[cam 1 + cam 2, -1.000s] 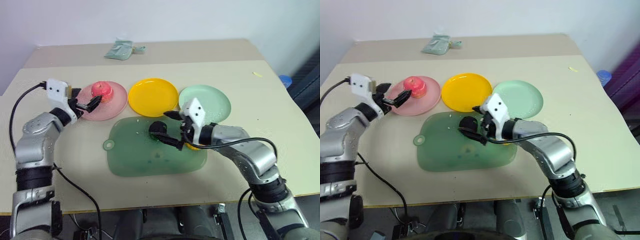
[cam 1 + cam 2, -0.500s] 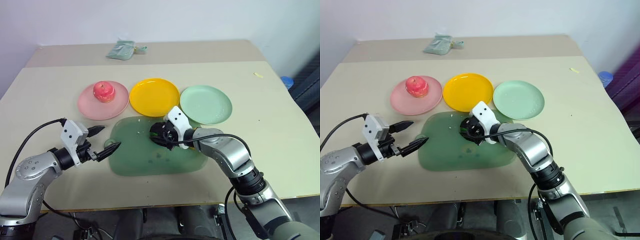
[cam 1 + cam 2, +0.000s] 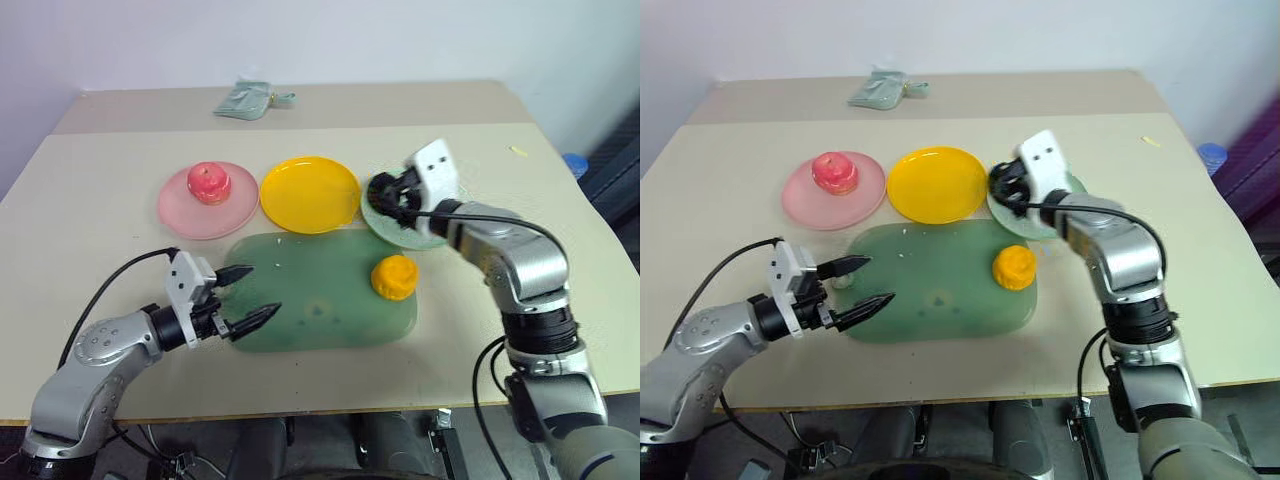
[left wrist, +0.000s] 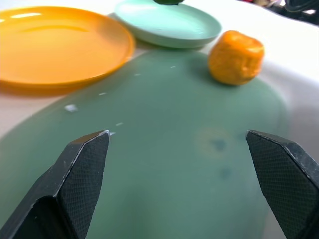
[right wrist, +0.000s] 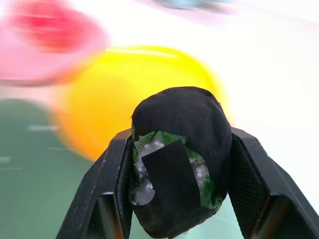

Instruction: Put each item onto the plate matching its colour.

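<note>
Over the mint green plate (image 3: 432, 226), your right gripper (image 3: 384, 192) is clamping the dark green and black ball (image 5: 175, 158), its black skin torn to show green beneath.
Your left gripper (image 3: 250, 296) is hanging wide open and empty above the green mat (image 3: 320, 310), where the lumpy orange fruit (image 3: 394, 277) is sitting; the red apple (image 3: 209, 182) is resting on the pink plate (image 3: 180, 214), beside the bare yellow plate (image 3: 309, 193).

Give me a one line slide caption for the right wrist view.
Right gripper clamps the dark green and black ball, with the yellow plate behind.
</note>
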`<state>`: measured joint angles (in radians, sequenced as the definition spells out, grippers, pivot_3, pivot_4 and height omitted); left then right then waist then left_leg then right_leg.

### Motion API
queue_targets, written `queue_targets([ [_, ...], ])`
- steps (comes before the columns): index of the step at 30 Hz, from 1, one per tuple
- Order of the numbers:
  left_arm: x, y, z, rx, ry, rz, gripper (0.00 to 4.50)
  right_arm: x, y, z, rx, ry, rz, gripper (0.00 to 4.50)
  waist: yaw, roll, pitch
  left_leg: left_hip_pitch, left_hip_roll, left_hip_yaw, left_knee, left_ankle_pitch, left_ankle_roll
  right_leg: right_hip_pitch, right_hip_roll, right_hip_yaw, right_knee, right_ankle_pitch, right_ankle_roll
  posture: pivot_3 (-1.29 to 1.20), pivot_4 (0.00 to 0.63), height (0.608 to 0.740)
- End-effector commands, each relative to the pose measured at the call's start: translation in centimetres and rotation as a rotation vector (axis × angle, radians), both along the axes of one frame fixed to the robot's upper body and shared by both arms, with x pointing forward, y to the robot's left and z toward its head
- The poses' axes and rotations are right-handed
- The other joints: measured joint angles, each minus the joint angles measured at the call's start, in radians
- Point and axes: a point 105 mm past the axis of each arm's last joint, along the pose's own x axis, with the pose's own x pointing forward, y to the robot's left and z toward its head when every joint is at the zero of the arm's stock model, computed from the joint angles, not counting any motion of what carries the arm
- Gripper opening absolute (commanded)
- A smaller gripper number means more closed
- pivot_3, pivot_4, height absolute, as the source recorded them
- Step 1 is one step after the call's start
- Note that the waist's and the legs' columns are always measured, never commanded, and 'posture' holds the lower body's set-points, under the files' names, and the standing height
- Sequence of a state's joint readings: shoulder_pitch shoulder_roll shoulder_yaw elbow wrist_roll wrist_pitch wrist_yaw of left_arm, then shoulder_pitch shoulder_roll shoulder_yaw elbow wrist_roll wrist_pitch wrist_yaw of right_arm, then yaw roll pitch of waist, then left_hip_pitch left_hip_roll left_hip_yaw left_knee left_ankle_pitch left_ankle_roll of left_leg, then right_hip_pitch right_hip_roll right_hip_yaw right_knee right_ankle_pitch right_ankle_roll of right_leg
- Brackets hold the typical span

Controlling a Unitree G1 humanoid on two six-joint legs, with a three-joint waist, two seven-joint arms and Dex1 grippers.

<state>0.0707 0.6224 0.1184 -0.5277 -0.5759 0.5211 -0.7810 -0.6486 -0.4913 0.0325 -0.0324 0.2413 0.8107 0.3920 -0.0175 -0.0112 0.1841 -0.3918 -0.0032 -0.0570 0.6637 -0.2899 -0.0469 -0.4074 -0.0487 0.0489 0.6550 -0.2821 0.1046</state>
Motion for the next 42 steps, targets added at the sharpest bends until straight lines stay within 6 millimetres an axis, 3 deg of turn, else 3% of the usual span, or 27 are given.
queue_targets([
  [1,0.0,-1.2,0.9,-0.006,-0.042,-0.044,4.5,1.4,-1.7,0.0,-0.018,-0.033,-0.047,2.36,-0.006,0.001,0.0,0.0,0.0,0.001,0.0,0.0,0.0,0.0,0.001,0.001,0.0,0.0,0.0,0.0,0.15,0.74],
  [3,0.2,-1.3,1.0,-0.004,-0.046,-0.048,4.5,1.7,-1.7,0.2,-0.013,-0.056,-0.027,2.8,-0.01,0.002,0.001,0.0,0.001,0.002,0.0,0.0,0.0,-0.002,0.001,0.002,0.0,0.0,0.0,0.0,0.15,0.74],
  [7,0.4,-0.9,1.1,-0.001,-0.051,-0.033,4.5,0.8,-0.9,2.5,-0.003,-0.178,0.076,4.46,-0.019,0.002,0.001,0.0,0.001,0.002,-0.001,0.0,0.0,-0.002,0.001,0.002,0.0,0.0,0.0,0.0,0.15,0.74],
  [12,0.0,-0.5,0.8,0.004,-0.035,-0.024,4.5,-3.3,0.2,3.0,0.06,-0.184,0.318,4.46,-0.015,0.002,0.001,-0.001,0.001,0.0,-0.001,0.0,0.001,-0.001,0.001,0.001,-0.001,0.0,0.0,0.0,0.15,0.74],
  [16,-0.1,-0.4,0.6,0.008,-0.028,-0.026,4.5,-8.6,1.1,0.0,0.04,-0.029,0.566,4.46,0.004,0.002,0.001,0.0,0.002,0.0,0.0,-0.001,0.002,0.002,0.0,0.001,-0.003,0.0,0.0,0.0,0.15,0.74],
  [21,0.0,-0.6,0.6,0.006,-0.026,-0.039,4.5,-10.3,1.4,-3.0,0.035,0.095,0.604,4.46,0.0,0.002,0.001,0.002,0.002,0.001,0.0,-0.001,0.002,0.003,0.001,0.001,-0.003,0.0,0.0,0.0,0.15,0.74],
  [25,0.1,-0.7,0.5,0.006,-0.026,-0.04,4.5,-9.5,1.4,-5.0,0.018,0.152,0.547,4.46,0.002,0.002,0.001,0.002,0.002,0.0,0.0,-0.001,0.002,0.003,0.001,0.001,-0.002,0.0,0.0,0.0,0.15,0.74],
  [29,0.1,-0.4,0.4,0.012,-0.027,-0.025,4.5,-8.8,1.4,-5.1,0.002,0.131,0.514,3.21,0.003,0.002,0.001,0.001,0.001,0.0,0.0,-0.001,0.002,0.003,0.001,0.001,-0.003,0.0,0.0,0.0,0.15,0.74],
  [30,0.1,-0.1,0.4,0.015,-0.027,-0.013,4.5,-8.6,1.8,-4.2,0.013,0.09,0.524,2.89,0.003,0.002,0.001,0.001,0.001,0.0,0.0,-0.001,0.002,0.003,0.001,0.001,-0.003,0.0,0.0,0.0,0.15,0.74],
  [31,0.1,0.1,0.4,0.017,-0.027,-0.005,4.5,-8.5,2.1,-3.5,0.021,0.06,0.532,2.86,0.003,0.002,0.001,0.001,0.001,0.0,0.0,-0.001,0.002,0.003,0.001,0.001,-0.003,0.0,0.0,0.0,0.15,0.74],
  [34,0.5,1.2,0.6,0.009,-0.048,0.068,4.5,-7.8,4.7,-0.4,0.093,-0.038,0.58,2.86,-0.005,0.002,0.001,0.001,0.002,0.0,0.0,-0.001,0.002,0.002,0.002,0.001,-0.002,0.0,0.0,0.0,0.15,0.74],
  [36,1.1,2.5,1.0,-0.009,-0.076,0.155,4.5,-6.0,7.7,0.8,0.117,-0.074,0.578,2.86,-0.009,0.002,0.001,0.001,0.002,0.0,0.0,-0.001,0.001,0.001,0.002,0.001,-0.001,0.0,0.0,0.0,0.15,0.74],
  [42,2.3,5.6,0.7,0.011,-0.11,0.361,4.5,0.3,13.8,1.4,0.136,-0.045,0.437,2.86,-0.018,0.002,0.001,0.001,0.002,-0.001,0.0,0.0,0.0,0.0,0.001,0.0,0.0,0.0,0.0,0.0,0.15,0.74],
])
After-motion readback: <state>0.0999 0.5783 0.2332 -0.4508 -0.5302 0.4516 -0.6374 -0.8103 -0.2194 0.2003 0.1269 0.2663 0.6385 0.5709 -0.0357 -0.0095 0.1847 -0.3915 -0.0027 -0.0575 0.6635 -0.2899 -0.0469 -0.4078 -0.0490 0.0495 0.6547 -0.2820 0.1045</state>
